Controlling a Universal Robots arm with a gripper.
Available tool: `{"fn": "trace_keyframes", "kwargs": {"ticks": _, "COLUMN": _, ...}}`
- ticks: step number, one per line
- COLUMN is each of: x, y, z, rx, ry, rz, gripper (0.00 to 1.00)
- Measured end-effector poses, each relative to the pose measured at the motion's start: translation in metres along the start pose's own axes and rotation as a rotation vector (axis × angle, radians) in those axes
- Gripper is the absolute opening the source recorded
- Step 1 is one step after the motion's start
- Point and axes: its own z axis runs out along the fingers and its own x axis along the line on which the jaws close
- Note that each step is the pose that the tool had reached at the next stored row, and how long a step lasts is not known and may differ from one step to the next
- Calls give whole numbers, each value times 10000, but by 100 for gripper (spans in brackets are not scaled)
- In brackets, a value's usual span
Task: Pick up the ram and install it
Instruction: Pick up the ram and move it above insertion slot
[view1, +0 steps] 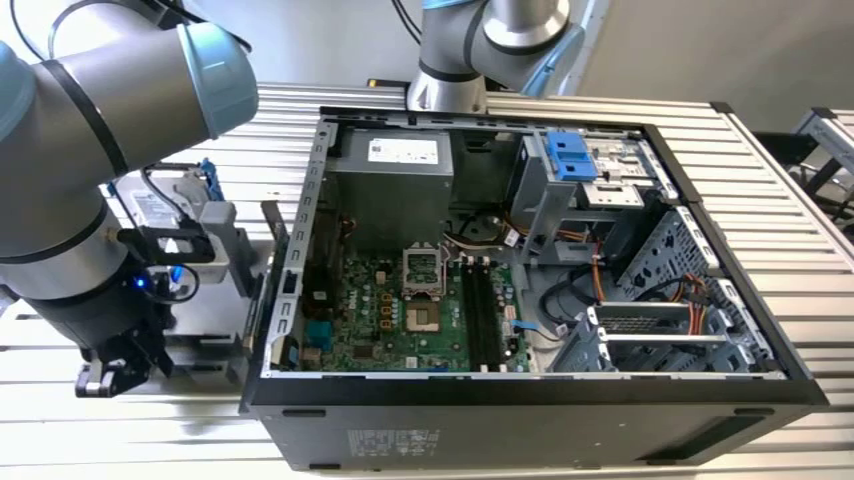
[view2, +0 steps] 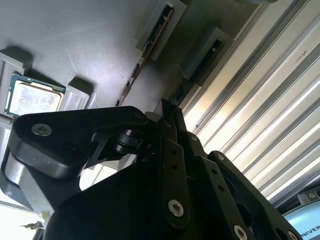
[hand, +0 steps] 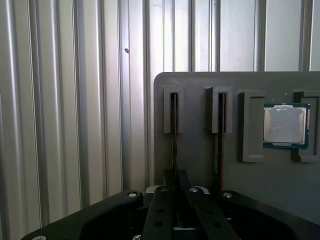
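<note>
The ram is a thin dark stick standing on edge in a slotted grey holder. In both wrist views my gripper sits low over that holder, its black fingers drawn together on the ram's near end. In the second wrist view the ram runs from its slot block down toward the gripper. A second stick stands in the neighbouring slot. In the exterior view the gripper hangs at the exterior view's left, beside the open computer case, whose motherboard shows long black slots.
A small square silver plate lies in a recess of the same holder. A silver drive in a blue-edged bracket stands behind the arm. The case walls rise between holder and motherboard. Ribbed metal tabletop surrounds everything.
</note>
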Motion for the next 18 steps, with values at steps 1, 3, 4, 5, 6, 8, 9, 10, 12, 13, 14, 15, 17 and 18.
{"fn": "trace_keyframes", "kwargs": {"ticks": 1, "x": 0, "y": 0, "z": 0, "rx": 0, "ry": 4, "rz": 0, "gripper": 0}}
{"fn": "trace_keyframes", "kwargs": {"ticks": 3, "x": 0, "y": 0, "z": 0, "rx": 0, "ry": 13, "rz": 1, "gripper": 0}}
{"fn": "trace_keyframes", "kwargs": {"ticks": 4, "x": 0, "y": 0, "z": 0, "rx": 0, "ry": 18, "rz": 0, "gripper": 0}}
{"fn": "trace_keyframes", "kwargs": {"ticks": 5, "x": 0, "y": 0, "z": 0, "rx": 0, "ry": 22, "rz": 0, "gripper": 0}}
{"fn": "trace_keyframes", "kwargs": {"ticks": 6, "x": 0, "y": 0, "z": -2, "rx": 0, "ry": 22, "rz": 1, "gripper": 0}}
{"fn": "trace_keyframes", "kwargs": {"ticks": 8, "x": 1, "y": 1, "z": -36, "rx": -5, "ry": 23, "rz": 1, "gripper": 0}}
{"fn": "trace_keyframes", "kwargs": {"ticks": 9, "x": 2, "y": 2, "z": -76, "rx": -5, "ry": 22, "rz": 1, "gripper": 0}}
{"fn": "trace_keyframes", "kwargs": {"ticks": 10, "x": 3, "y": 3, "z": -119, "rx": -6, "ry": 22, "rz": 2, "gripper": 0}}
{"fn": "trace_keyframes", "kwargs": {"ticks": 12, "x": 6, "y": 5, "z": -213, "rx": -9, "ry": 22, "rz": 3, "gripper": 0}}
{"fn": "trace_keyframes", "kwargs": {"ticks": 13, "x": 7, "y": 6, "z": -256, "rx": -11, "ry": 23, "rz": 2, "gripper": 0}}
{"fn": "trace_keyframes", "kwargs": {"ticks": 14, "x": 8, "y": 7, "z": -300, "rx": -12, "ry": 24, "rz": 2, "gripper": 0}}
{"fn": "trace_keyframes", "kwargs": {"ticks": 15, "x": 9, "y": 8, "z": -345, "rx": -11, "ry": 24, "rz": 2, "gripper": 0}}
{"fn": "trace_keyframes", "kwargs": {"ticks": 17, "x": 11, "y": 9, "z": -421, "rx": -12, "ry": 29, "rz": 1, "gripper": 0}}
{"fn": "trace_keyframes", "kwargs": {"ticks": 18, "x": 12, "y": 10, "z": -464, "rx": -12, "ry": 29, "rz": 1, "gripper": 0}}
